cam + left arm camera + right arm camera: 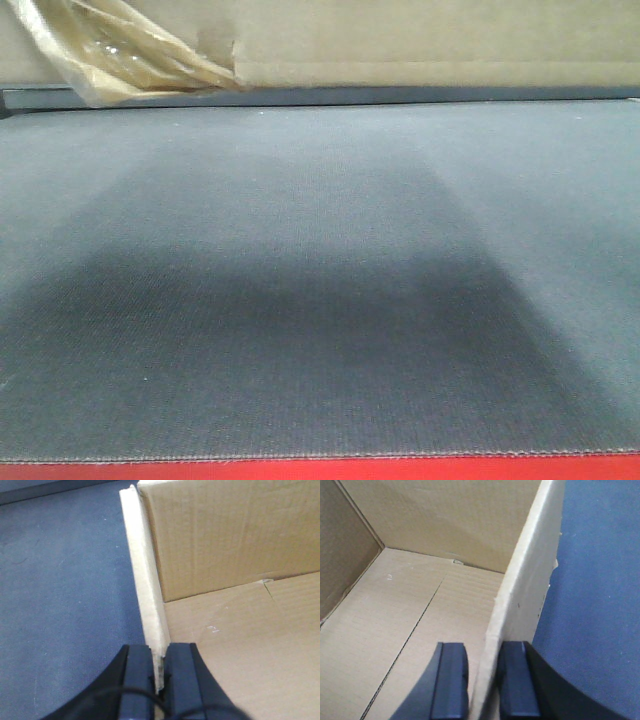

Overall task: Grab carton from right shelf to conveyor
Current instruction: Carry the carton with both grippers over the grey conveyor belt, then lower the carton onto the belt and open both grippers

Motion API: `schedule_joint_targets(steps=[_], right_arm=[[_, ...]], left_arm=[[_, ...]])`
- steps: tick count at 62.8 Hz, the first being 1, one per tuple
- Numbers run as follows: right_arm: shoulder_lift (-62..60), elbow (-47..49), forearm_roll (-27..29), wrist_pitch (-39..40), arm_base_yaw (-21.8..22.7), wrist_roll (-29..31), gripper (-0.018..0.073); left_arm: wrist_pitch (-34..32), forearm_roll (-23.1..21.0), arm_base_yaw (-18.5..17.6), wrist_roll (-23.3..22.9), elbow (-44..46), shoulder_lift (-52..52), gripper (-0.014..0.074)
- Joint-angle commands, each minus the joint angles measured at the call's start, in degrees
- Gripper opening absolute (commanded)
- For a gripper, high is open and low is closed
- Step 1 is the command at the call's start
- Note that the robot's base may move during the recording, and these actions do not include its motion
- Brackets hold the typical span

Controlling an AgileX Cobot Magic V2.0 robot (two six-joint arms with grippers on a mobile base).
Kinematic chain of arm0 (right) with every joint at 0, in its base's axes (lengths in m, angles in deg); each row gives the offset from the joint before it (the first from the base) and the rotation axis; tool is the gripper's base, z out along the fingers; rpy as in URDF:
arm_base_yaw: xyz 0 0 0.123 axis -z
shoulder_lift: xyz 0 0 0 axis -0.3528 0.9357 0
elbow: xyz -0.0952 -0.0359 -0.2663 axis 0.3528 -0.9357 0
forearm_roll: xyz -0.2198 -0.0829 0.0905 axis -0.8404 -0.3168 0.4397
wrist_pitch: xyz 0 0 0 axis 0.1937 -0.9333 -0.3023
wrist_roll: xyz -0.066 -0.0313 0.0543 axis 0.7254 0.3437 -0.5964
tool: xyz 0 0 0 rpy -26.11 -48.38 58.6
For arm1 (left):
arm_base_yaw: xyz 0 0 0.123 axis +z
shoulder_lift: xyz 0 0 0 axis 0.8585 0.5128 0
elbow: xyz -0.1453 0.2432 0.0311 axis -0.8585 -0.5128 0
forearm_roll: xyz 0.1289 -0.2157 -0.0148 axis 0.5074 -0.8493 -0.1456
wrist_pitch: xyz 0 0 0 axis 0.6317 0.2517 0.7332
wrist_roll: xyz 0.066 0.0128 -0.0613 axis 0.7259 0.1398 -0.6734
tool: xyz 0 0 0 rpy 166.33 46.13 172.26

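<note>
The open-topped carton point(430, 45) stands over the far side of the dark grey woven conveyor point(320, 300), red strip point(320, 470) along its near edge, the left hand point(159, 680) and right hand point(484, 680) each pinched narrowly onto an opposite cardboard wall.
</note>
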Motion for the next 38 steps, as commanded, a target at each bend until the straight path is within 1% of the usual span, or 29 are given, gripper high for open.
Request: schedule_joint_targets(steps=[1,15,22,29,38], right_arm=[[-1.2,0.4,1.3,2.0,-0.1,1.0,-0.0066],[-1.2,0.4,1.3,2.3,-0.1,1.0,-0.0066],[-1.2,0.4,1.3,4.6,-0.1,1.0,-0.0066],[-1.2,0.4,1.3,7.2,-0.1,1.0,-0.0066],[-1.2,0.4,1.3,9.1,-0.1,1.0,-0.0066]], left_arm=[[-0.5,4.7,0.2,0.4,0.4,-0.1,-0.0017],[-0.5,4.7,0.2,0.4,0.4,-0.1,-0.0017],[-1.0,4.7,0.2,0.4,0.4,-0.1,-0.0017],[-3.2,4.7,0.2,0.4,0.4,-0.1,-0.0017],[-3.8,4.7,0.2,0.4,0.4,-0.1,-0.0017]])
